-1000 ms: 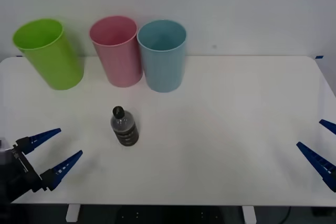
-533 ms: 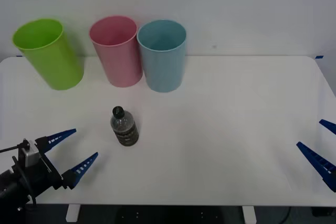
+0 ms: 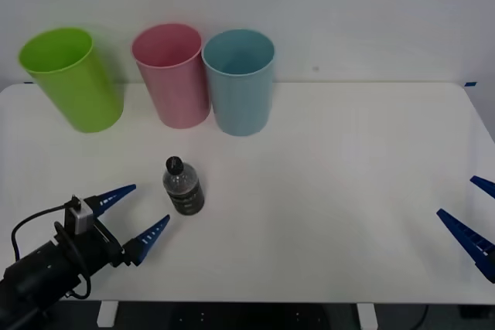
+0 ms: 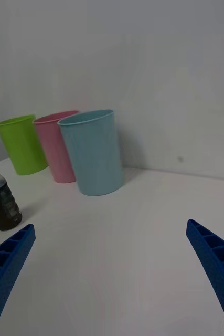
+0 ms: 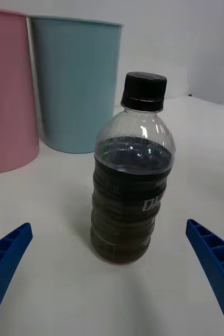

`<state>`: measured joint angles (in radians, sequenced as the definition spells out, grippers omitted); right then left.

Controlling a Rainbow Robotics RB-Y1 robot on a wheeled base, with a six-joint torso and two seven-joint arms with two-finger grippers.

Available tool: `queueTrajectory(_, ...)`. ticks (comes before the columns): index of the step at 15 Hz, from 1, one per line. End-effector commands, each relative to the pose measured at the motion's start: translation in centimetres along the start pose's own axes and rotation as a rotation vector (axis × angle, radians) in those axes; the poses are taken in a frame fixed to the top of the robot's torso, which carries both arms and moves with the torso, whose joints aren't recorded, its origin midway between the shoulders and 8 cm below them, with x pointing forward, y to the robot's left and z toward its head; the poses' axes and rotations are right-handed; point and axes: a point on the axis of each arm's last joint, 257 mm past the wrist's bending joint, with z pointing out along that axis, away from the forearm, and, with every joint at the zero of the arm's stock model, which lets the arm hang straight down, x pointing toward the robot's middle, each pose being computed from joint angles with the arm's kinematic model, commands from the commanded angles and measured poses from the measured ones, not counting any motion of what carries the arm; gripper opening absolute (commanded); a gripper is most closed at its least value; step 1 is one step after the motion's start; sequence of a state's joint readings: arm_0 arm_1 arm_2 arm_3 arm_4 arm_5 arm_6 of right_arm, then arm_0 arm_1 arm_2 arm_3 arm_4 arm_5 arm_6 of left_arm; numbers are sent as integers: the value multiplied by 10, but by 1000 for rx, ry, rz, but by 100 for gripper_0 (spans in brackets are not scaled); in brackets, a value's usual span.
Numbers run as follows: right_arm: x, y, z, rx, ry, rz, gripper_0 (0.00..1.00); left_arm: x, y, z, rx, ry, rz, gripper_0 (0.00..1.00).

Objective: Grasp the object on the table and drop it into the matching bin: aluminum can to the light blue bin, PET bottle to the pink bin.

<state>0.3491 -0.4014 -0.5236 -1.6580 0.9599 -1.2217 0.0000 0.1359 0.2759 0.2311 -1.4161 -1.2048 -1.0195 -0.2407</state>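
Note:
A small clear PET bottle (image 3: 182, 186) with a black cap and a dark label stands upright on the white table (image 3: 325, 191), left of centre. My left gripper (image 3: 141, 212) is open just to the bottle's near left, fingers pointing at it without touching. From the left wrist the bottle (image 5: 132, 173) stands centred between the blue fingertips (image 5: 216, 268). The pink bin (image 3: 172, 75) and light blue bin (image 3: 240, 81) stand side by side at the back. My right gripper (image 3: 472, 214) is open, parked at the table's right edge.
A lime green bin (image 3: 71, 78) stands at the back left beside the pink one. The right wrist view shows the bins (image 4: 93, 152) and the bottle (image 4: 0, 202) far off. A wall rises behind the table.
My left gripper has moved forward and to the right from the table's near left corner toward the bottle, staying open. The bottle and the right arm have not moved.

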Motion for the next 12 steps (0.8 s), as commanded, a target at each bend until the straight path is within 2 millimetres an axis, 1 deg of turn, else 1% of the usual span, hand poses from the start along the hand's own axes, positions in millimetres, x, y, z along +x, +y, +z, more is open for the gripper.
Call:
queueTrajectory(1, 0, 0, 0, 0, 0, 0, 100, 1, -8, 16, -3, -5, 2, 100)
queueTrajectory(5, 0, 0, 0, 0, 0, 0, 100, 0, -14, 34, -12, -13, 2, 100)
queueTrajectory(8, 0, 0, 0, 0, 0, 0, 100, 3, -17, 52, 3, -15, -12, 100)
queueTrajectory(12, 0, 0, 0, 0, 0, 0, 100, 3, -14, 71, 24, -11, -6, 100)
